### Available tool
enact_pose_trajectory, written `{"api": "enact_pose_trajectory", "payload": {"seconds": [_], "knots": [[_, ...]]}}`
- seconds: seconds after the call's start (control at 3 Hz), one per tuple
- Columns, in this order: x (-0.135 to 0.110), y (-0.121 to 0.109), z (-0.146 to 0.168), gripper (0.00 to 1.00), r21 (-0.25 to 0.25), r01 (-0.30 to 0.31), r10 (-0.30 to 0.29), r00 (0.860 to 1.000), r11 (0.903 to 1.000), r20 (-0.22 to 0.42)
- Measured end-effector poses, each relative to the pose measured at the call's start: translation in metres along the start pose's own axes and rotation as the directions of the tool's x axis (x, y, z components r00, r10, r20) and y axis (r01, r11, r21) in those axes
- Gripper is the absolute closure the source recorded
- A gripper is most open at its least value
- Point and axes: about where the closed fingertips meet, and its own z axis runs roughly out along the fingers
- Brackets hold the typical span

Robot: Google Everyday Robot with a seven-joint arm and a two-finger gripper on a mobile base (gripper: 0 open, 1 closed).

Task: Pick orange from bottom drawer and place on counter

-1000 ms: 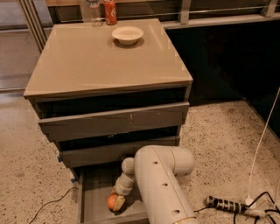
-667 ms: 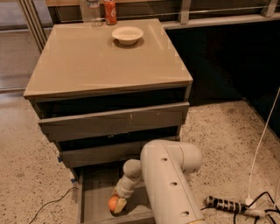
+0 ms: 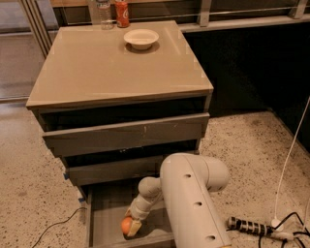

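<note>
The orange (image 3: 126, 225) is held in my gripper just above the grey floor of the pulled-out bottom drawer (image 3: 104, 213), near its front. My gripper (image 3: 131, 224) reaches down into that drawer at the end of the white arm (image 3: 193, 203), and its fingers sit right at the orange, closed around it. The glossy beige counter (image 3: 106, 68) tops the cabinet above.
A white bowl (image 3: 141, 38), a red can (image 3: 122, 12) and a clear bottle (image 3: 102, 10) stand at the counter's far edge. The two upper drawers (image 3: 126, 135) are slightly ajar. A power strip (image 3: 249, 226) and cables lie on the speckled floor to the right.
The arm's big white link has swung slightly right and forward. The gripper has stayed at the orange in the bottom drawer, and the orange has barely shifted.
</note>
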Motion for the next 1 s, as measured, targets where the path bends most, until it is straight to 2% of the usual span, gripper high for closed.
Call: {"api": "enact_pose_trajectory", "payload": {"seconds": [0.33, 1.0], "knots": [[0.001, 0.0209, -0.0301, 1.0, 0.057, 0.002, -0.002, 1.0, 0.9984, 0.001], [0.003, 0.0191, -0.0323, 1.0, 0.063, -0.004, 0.004, 1.0, 0.998, 0.004]]}}
